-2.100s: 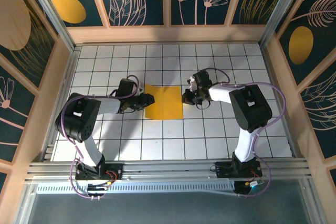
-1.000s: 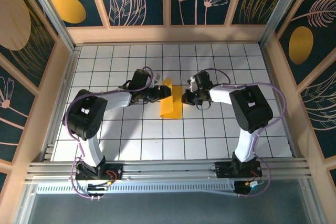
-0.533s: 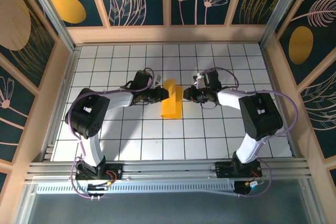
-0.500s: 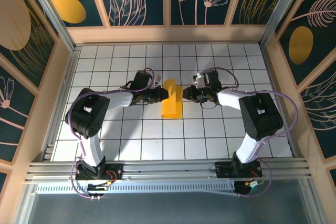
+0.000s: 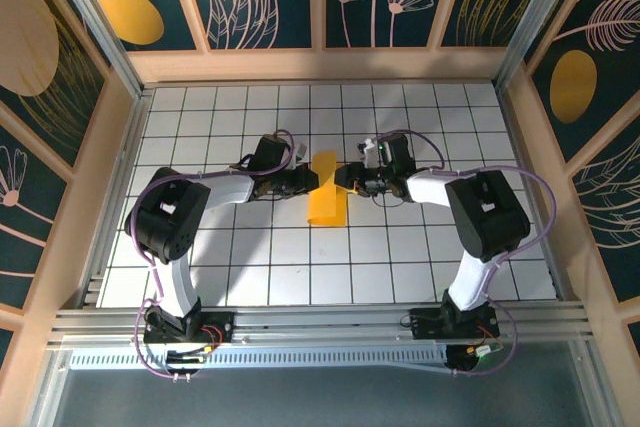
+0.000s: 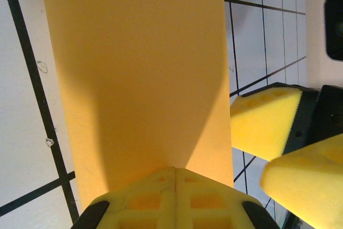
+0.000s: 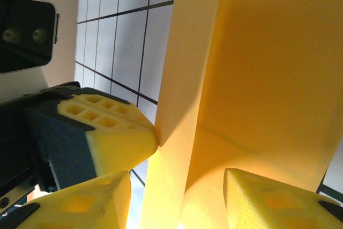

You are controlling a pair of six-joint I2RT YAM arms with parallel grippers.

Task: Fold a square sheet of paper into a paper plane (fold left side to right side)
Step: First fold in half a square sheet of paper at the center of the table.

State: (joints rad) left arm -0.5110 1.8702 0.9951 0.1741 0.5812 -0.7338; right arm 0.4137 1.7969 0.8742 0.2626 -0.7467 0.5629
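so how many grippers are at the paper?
2. The left gripper is shut on the square sheet of paper from its left; the right gripper stands open at its right edge.

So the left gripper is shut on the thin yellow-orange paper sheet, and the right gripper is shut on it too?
Not quite. The left gripper is shut on the thin yellow-orange paper sheet, but the right gripper is open: the right wrist view shows its fingers apart with paper between.

Our gridded table [image 5: 400, 257] and patterned walls [image 5: 290, 17]
We see white tiles ruled in black, pale wooden framing [image 5: 320, 64], and dark blue panels with orange ovals [image 5: 130, 15] and outlined plants.
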